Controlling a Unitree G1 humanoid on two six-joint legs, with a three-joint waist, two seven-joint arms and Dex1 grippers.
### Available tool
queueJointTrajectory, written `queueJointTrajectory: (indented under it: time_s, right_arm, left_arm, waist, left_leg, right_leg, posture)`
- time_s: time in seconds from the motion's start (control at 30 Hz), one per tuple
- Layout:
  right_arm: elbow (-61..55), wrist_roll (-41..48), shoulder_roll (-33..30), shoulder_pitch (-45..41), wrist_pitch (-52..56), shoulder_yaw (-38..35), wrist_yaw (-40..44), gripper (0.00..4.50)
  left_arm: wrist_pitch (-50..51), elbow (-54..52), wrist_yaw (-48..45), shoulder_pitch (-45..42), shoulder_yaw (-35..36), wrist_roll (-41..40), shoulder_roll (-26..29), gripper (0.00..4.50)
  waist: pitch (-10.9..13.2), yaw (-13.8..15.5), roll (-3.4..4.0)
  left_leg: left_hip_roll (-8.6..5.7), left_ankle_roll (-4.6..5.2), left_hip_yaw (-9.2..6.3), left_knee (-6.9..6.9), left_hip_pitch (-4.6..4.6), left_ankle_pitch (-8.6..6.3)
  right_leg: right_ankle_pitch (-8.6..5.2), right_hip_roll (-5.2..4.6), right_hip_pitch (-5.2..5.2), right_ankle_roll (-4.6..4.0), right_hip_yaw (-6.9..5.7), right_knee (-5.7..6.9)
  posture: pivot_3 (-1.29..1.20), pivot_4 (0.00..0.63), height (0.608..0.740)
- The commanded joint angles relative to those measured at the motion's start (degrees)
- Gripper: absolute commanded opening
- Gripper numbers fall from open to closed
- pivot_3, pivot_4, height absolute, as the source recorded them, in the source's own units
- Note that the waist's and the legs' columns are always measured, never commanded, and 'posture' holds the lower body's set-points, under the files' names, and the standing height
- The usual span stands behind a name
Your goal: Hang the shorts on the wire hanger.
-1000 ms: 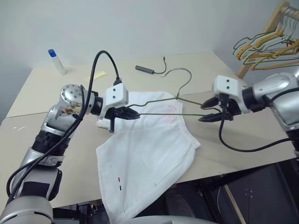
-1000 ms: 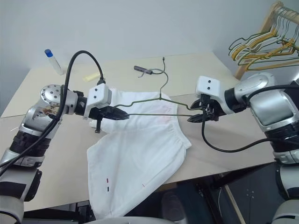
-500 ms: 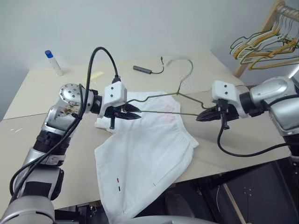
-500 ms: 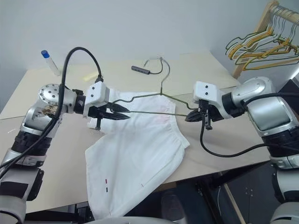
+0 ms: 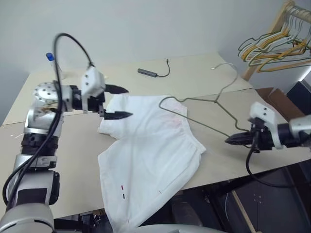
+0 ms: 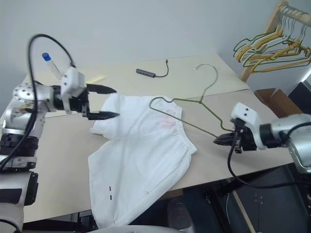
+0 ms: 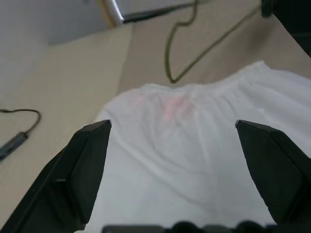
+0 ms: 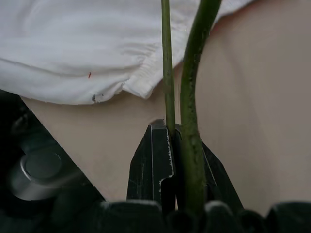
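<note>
Shorts: the white shorts (image 5: 150, 155) lie spread on the beige table (image 5: 218, 77), waistband toward the robot's right and one leg hanging over the front edge; two tiny marks — one red, one dark — show near that hem.
Wire hanger: the thin olive wire hanger (image 5: 204, 104) is tilted over the table on the robot's right of the shorts, its hook up and toward the back; its far corner sits over the waistband, though the views cannot settle whether it touches the cloth.
Right gripper: the right gripper (image 5: 235, 140) has its fingers pressed together on one corner of the wire hanger — the wrist view shows two strands of wire running out from between the black fingers (image 8: 160, 165).
Left gripper: the left gripper (image 5: 121, 102) is spread wide and holds nothing, hovering by the back-left leg of the shorts; the cloth lies between and beyond its fingers (image 7: 82, 165) in the wrist view.
Table extras: a small dark adapter with a cable (image 5: 148, 73) and a blue-capped bottle (image 6: 51, 65) sit near the back.
Background: a bunch of yellow and green hangers (image 5: 272, 46) hangs on a wooden rack at the robot's right.
</note>
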Motion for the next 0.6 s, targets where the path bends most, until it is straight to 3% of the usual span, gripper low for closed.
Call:
queueJointTrajectory:
  time_s: [0.03,0.33,0.6]
  right_arm:
    - [3.6,5.5,1.7,2.2,6.7,-7.1,-1.3,0.00]
    - [20.0,4.6,8.4,-2.8,14.7,-1.0,-6.9,0.00]
    - [26.6,2.9,10.9,-7.8,14.8,6.7,-4.3,0.00]
  left_arm:
    - [3.9,-9.2,-1.4,4.6,3.4,-6.0,1.9,4.48]
    - [13.7,-22.8,0.2,13.5,6.1,-13.3,6.6,4.48]
    - [16.6,-27.4,2.4,16.2,7.6,-16.0,7.8,4.48]
  waist:
    - [0.0,0.0,0.00]
    - [-0.1,0.1,0.07]
    - [-0.1,0.7,0.08]
  left_leg:
    - [0.00,0.00,0.00,0.00,0.02,0.00]
    - [0.01,0.00,0.07,-0.02,0.15,0.00]
    - [-0.02,0.00,0.08,-0.05,0.13,0.00]
  right_leg:
    - [0.00,0.00,0.04,0.00,0.00,0.00]
    - [-0.01,0.06,0.14,-0.01,0.05,-0.01]
    - [-0.01,0.06,0.14,0.00,0.05,-0.04]
  posture:
    - [-0.21,0.000,0.740]
    - [-0.16,0.000,0.740]
    - [-0.13,0.000,0.740]
